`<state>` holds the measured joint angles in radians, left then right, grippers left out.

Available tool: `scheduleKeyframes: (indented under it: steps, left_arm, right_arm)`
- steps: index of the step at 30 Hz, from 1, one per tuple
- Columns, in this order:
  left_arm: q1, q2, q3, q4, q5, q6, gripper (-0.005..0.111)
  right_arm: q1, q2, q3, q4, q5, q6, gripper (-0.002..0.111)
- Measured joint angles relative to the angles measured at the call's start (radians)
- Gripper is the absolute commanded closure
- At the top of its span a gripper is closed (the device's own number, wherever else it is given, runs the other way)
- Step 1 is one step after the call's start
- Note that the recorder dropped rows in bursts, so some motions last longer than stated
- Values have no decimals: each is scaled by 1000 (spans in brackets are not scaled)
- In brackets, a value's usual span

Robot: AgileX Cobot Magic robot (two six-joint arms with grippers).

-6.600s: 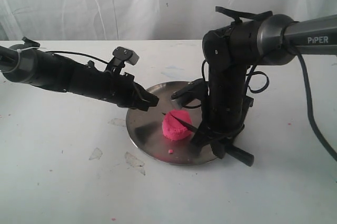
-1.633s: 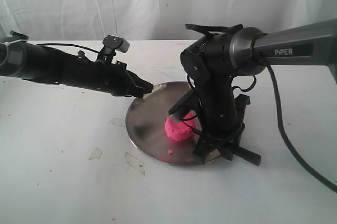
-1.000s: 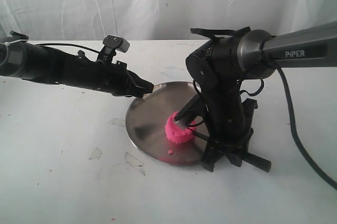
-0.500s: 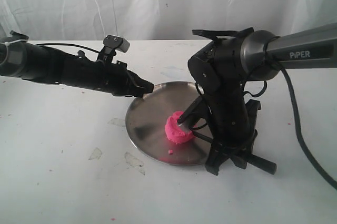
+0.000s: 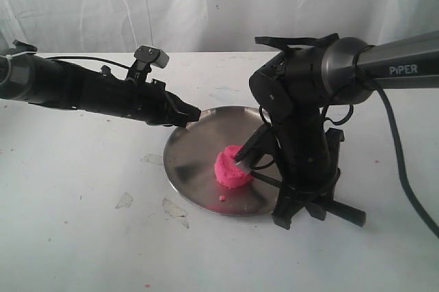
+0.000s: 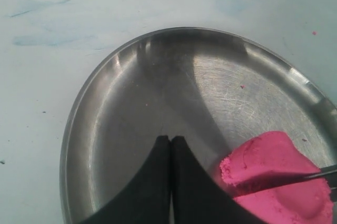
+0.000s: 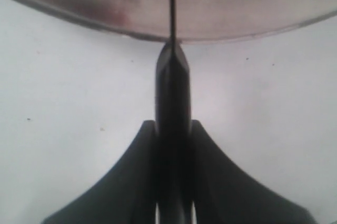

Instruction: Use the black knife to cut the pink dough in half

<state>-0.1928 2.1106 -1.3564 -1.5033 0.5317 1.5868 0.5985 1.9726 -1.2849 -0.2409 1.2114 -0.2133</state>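
The pink dough [image 5: 231, 168] lies on the round steel plate [image 5: 184, 142], right of its middle. The black knife [image 5: 266, 178] reaches in from the right, its thin blade sunk edge-down in the dough. My right gripper [image 5: 299, 204] is shut on the knife's handle [image 7: 172, 90] just off the plate's rim, and the handle's end sticks out behind it. In the left wrist view the blade [image 6: 322, 171] sits in a groove across the dough [image 6: 261, 157]. My left gripper [image 5: 193, 114], shut and holding nothing, hovers over the plate's far left rim, fingertips [image 6: 163, 142] together.
A tiny pink crumb [image 5: 221, 198] lies on the plate near its front edge. Scraps of clear tape [image 5: 175, 210] are stuck to the white table left of the plate. A white curtain hangs behind.
The right arm has slid right and toward the front, drawing the knife back through the dough. The left arm has risen slightly.
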Motion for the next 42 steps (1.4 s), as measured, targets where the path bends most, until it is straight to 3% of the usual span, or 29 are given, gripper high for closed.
scheduleKeyframes:
  steps: [10,18,27,33,42]
  left_arm:
    - [0,0,0,0,0,0,107]
    - [0,0,0,0,0,0,107]
    - [0,0,0,0,0,0,107]
    - [0,0,0,-8,0,0,107]
    - [0,0,0,-15,0,0,107]
  right_arm:
    - [0,0,0,91,0,-66,108]
    - [0,0,0,-98,3,20,108]
    - [0,0,0,-182,3,74,108]
    - [0,0,0,-155,3,71,108]
    - [0,0,0,34,3,-36,108]
